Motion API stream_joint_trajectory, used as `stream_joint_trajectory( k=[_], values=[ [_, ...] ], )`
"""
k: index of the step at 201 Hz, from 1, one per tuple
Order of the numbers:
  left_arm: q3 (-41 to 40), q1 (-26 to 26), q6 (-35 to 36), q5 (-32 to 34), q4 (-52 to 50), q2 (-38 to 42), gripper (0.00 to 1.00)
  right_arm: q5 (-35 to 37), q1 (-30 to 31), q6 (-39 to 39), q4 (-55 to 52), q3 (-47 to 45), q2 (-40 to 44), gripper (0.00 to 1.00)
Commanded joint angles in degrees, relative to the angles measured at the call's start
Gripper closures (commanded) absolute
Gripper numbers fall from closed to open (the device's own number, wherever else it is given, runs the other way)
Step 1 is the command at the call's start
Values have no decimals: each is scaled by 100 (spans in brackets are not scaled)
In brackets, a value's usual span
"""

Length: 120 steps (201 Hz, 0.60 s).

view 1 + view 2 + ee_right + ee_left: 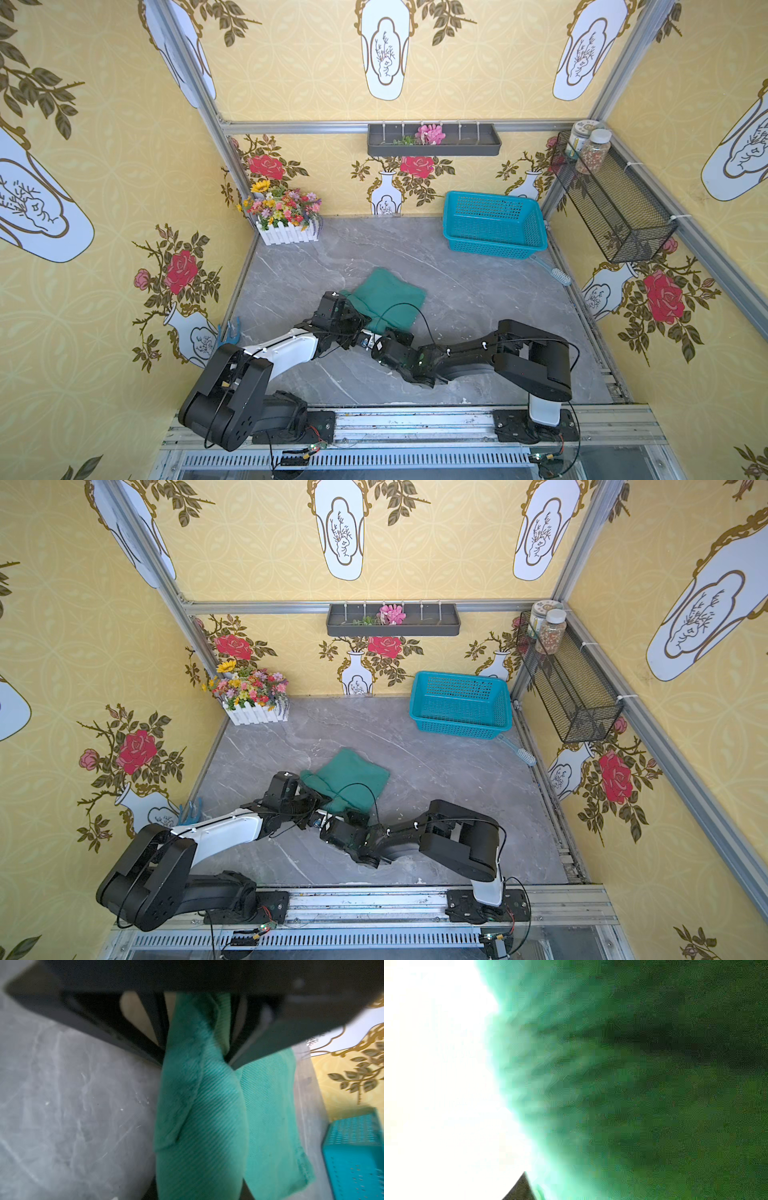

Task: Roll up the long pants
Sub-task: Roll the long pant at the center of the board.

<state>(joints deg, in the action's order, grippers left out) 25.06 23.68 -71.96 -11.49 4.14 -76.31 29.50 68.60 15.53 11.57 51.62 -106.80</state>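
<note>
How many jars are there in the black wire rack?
2. Both stand at the far end of the wire rack: a speckled jar in front, a patterned-lid jar behind it. The mesh could hide others.

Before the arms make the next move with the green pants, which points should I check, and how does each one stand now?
1. Right gripper holds the pants: ok, cloth sits pinched between its jaws.
2. Left gripper holds them: cannot tell, its wrist view shows only blurred green cloth and glare.
3. Roll finished: not ok, the far part lies flat.
4. Free table between pants and basket: ok.
5. Wrists apart: cannot tell, they sit very close in both top views.
</note>
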Motion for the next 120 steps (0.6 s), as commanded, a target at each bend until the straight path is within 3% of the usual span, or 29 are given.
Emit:
stream_joint_trajectory(
  k=[1,66,120],
  values=[
    [1,2,-46,136,-693,84,45,-1457,-257,-947,-949,-98,49,88],
    [17,-61,105,360,-803,899,27,-4621,-1345,-2043,-762,-300,121,93],
    [-244,-53,157,186,-642,998,23,-6755,-1944,-2475,-723,-9,-306,93]
  ],
)
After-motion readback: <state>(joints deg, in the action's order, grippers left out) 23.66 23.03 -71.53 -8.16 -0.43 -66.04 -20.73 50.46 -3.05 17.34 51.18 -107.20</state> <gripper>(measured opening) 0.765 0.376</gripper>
